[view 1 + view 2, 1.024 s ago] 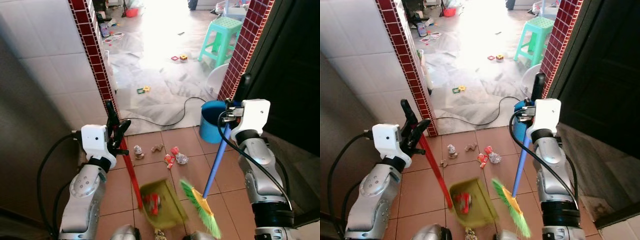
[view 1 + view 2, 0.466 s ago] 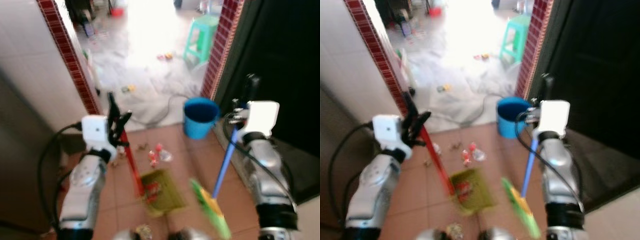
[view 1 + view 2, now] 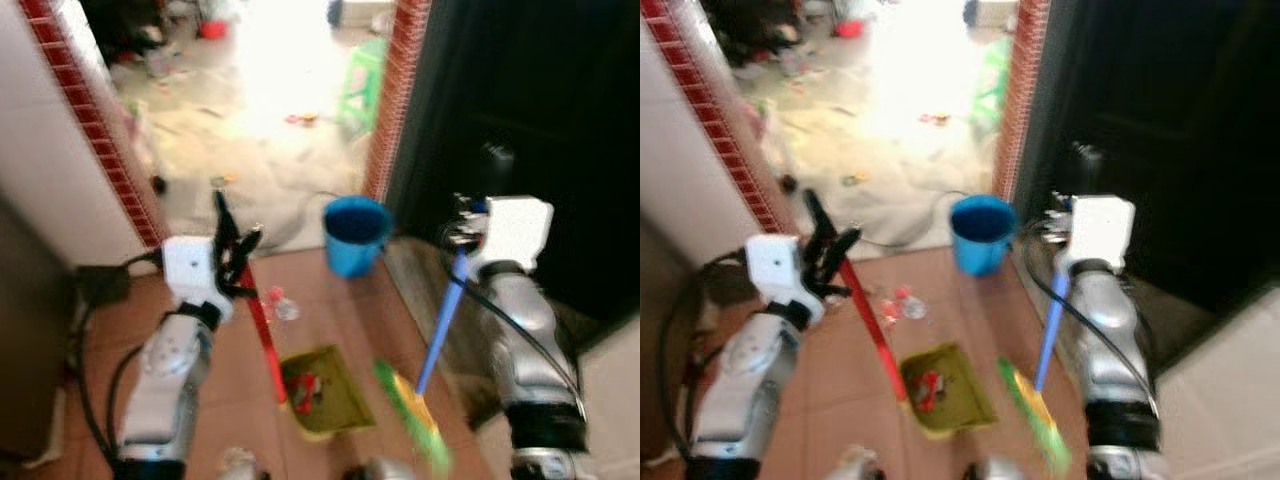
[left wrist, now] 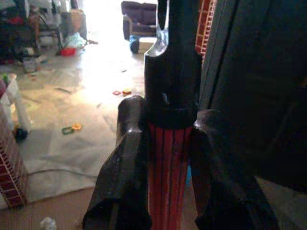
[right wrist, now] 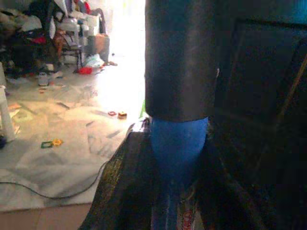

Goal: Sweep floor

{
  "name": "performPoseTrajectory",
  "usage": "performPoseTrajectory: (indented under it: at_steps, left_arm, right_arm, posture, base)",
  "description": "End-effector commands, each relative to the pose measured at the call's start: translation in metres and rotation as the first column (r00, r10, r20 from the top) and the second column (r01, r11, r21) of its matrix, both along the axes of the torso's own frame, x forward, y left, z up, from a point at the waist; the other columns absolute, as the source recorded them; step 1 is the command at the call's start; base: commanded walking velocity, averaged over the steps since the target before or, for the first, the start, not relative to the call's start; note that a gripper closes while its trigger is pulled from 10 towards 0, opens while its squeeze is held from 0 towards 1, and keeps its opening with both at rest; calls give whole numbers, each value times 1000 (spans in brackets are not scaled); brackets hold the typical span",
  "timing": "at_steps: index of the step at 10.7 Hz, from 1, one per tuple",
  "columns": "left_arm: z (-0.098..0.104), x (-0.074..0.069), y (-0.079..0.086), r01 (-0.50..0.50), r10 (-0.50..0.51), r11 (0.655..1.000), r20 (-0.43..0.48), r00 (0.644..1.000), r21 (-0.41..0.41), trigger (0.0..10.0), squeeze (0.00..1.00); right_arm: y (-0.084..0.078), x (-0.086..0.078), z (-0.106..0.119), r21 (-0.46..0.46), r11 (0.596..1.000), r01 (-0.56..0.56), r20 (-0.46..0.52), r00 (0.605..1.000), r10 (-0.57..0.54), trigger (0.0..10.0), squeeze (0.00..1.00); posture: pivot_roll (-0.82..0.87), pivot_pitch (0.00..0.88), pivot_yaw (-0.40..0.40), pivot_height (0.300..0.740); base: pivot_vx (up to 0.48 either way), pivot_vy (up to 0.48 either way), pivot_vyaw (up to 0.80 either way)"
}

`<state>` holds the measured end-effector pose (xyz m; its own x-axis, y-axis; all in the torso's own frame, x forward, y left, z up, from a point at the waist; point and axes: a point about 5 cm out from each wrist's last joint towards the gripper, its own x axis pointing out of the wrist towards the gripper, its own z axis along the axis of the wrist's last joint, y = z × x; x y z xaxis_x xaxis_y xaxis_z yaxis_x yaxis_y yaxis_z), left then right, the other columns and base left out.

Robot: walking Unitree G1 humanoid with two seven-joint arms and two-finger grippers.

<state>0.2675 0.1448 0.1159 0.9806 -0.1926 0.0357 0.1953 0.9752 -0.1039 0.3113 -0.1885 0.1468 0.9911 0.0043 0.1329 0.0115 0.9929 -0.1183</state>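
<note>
Two tools held, one in each arm. Left gripper (image 3: pixel 237 262) shut tight round the red handle (image 4: pixel 167 167) of the green dustpan (image 3: pixel 325 390); right gripper (image 3: pixel 462 243) shut tight round the blue stick (image 5: pixel 177 158) of the broom (image 3: pixel 410 400). Both grips plain in the wrist views, black fingers (image 4: pixel 125 167) pressed on each side of the handle.

Dustpan flat on the brown tiled floor (image 3: pixel 330 300), in front of the robot and between the arms, with some red scraps already inside. Red handle long and thin, slanting up from the pan toward the left gripper. Broom just to the right of the pan, near but not touching, green bristles low by the floor, blue stick slanting up to the right gripper. So the right arm nearer the broom head, the left arm nearer the pan.

More small litter (image 3: pixel 278 304) on the tiles, farther ahead than the pan and below the left gripper, near the blue bucket (image 3: pixel 354 232). Probably next to sweep: pull that litter back toward the pan's open mouth.

Pan hard, smooth plastic. Bristles soft and bendy. Whole picture blurry.
</note>
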Motion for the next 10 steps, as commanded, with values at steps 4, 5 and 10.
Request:
performPoseTrajectory:
  at_steps: [4, 5, 10]
  left_arm:
    - [25, 12, -1, -37, 38, 999, 125, 991, -12, 10000, 0]
    - [28, 13, 2, -55, 58, 998, 137, 989, -23, 10000, 0]
    - [43, 16, 4, -71, 79, 996, 207, 975, -46, 10000, 0]
  right_arm:
    - [-7, 6, 15, -17, 1000, 4, 60, 998, -3, 10000, 0]
    - [-8, 6, 15, -25, 1000, 7, 59, 998, -5, 10000, 0]
    - [-4, 1, 4, -36, 999, 4, 34, 999, -3, 10000, 0]
  posture:
    - [-96, 0, 40, 740]
    - [-96, 0, 39, 740]
    - [-91, 0, 39, 740]
  base:
    - [0, -80, 0]
    - [0, 0, 0]
    - [250, 293, 0]
